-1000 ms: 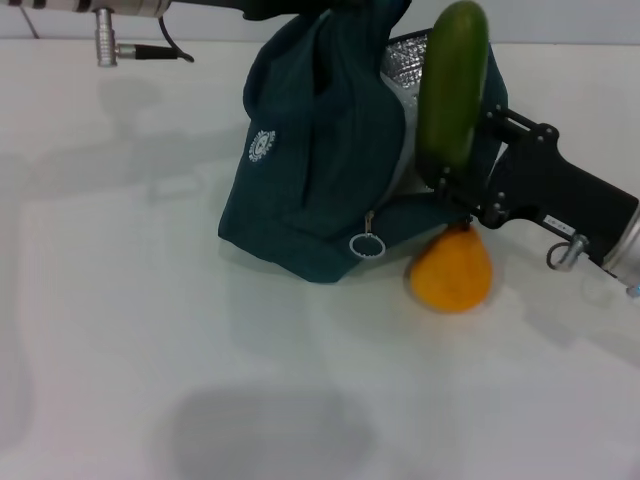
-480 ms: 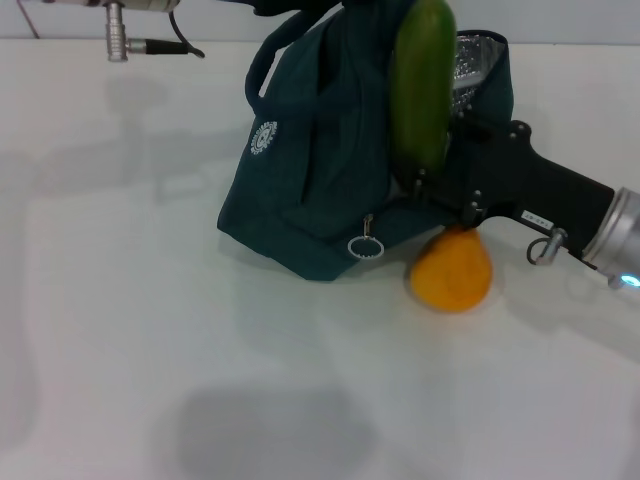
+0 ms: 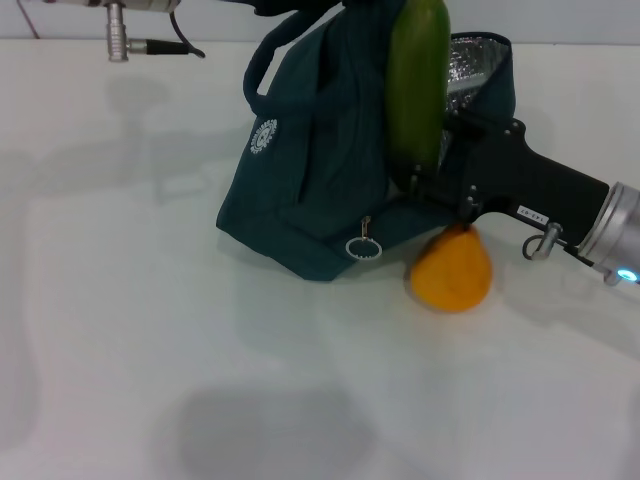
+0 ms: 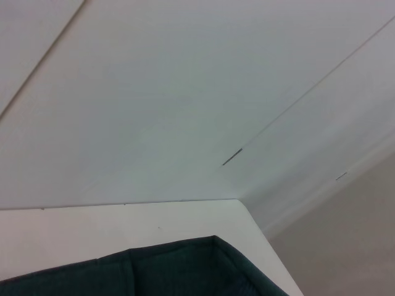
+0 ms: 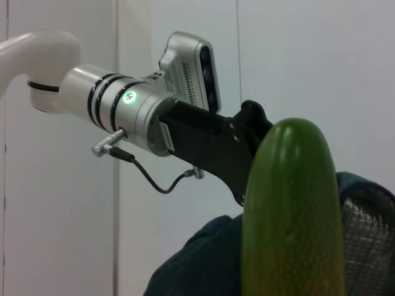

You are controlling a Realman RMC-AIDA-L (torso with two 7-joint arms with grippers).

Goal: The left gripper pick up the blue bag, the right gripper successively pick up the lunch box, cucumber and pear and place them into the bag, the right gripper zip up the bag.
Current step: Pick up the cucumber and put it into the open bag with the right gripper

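Observation:
The blue bag point(image 3: 320, 170) stands at the back middle of the white table, its handle pulled up to my left gripper point(image 3: 300, 6) at the head view's top edge. The left gripper's black body also shows in the right wrist view point(image 5: 237, 148) above the bag point(image 5: 197, 265). My right gripper point(image 3: 418, 178) is shut on the lower end of the cucumber point(image 3: 417, 85) and holds it upright against the bag's open top, where the foil lining point(image 3: 472, 62) shows. The pear point(image 3: 452, 272) lies on the table below the right gripper, by the bag's front corner. The lunch box is out of view.
The zipper's ring pull point(image 3: 362, 248) hangs at the bag's front lower edge. The white logo point(image 3: 262, 137) faces left. The left arm's connector point(image 3: 118, 40) sticks out at the back left. The left wrist view shows mostly white walls, with a strip of the bag at the bottom.
My right gripper has carried the cucumber slightly to the left, in front of the bag's open top. The bag's handle has risen a little. The pear has not moved.

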